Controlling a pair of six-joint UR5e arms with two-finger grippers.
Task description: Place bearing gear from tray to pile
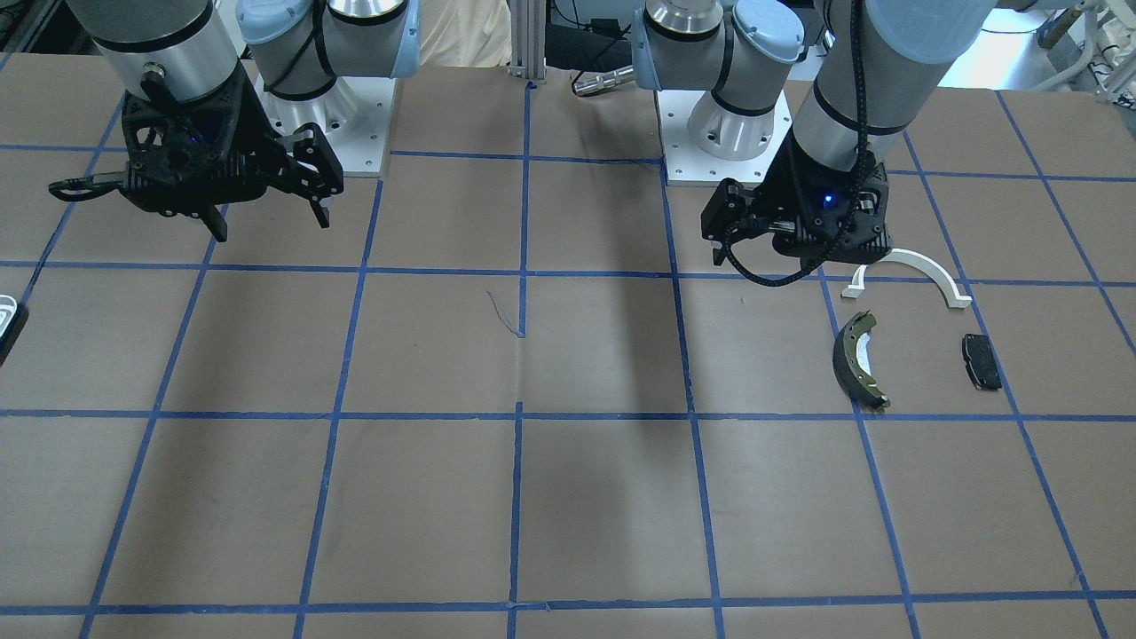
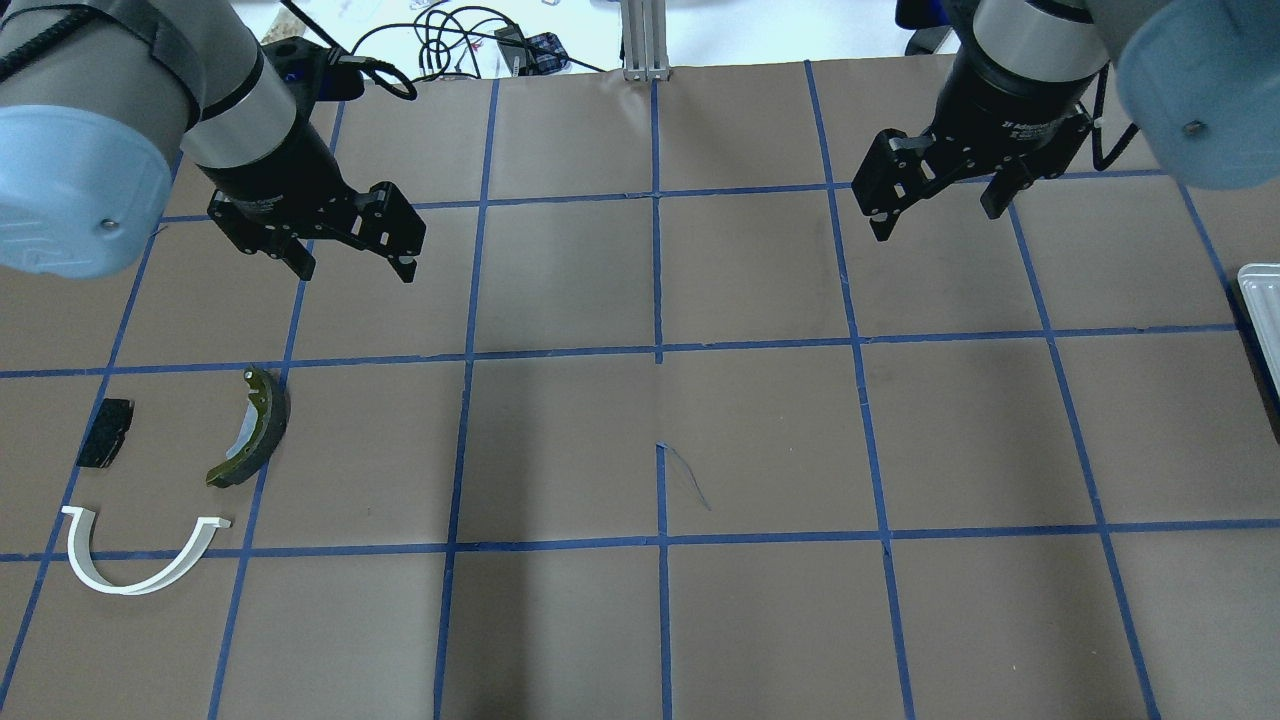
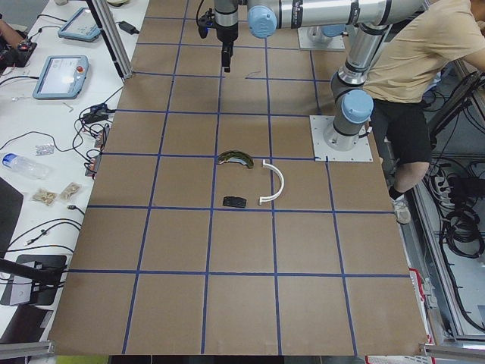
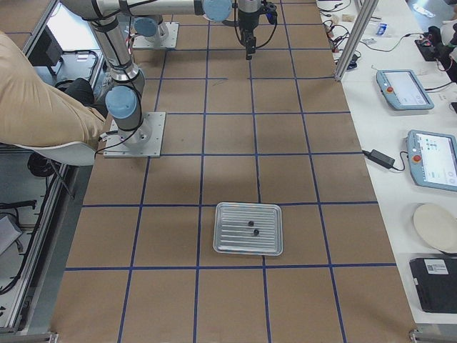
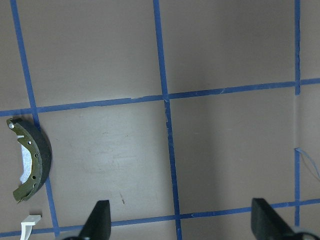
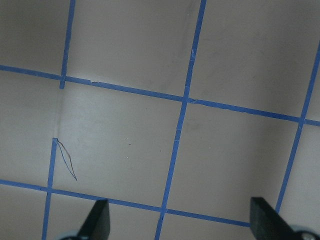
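A ribbed silver tray holds two small dark parts; I cannot tell which is the bearing gear. Only the tray's corner shows in the overhead view and the front view. The pile lies on the table's left: a white arched strip, a dark brake shoe with olive lining and a small black pad. My left gripper is open and empty, above the table beyond the brake shoe. My right gripper is open and empty, far from the tray.
The table is brown paper with a blue tape grid. The arms' base plates sit at the robot's edge. A person in a tan shirt stands by the bases. Side benches hold tablets and cables.
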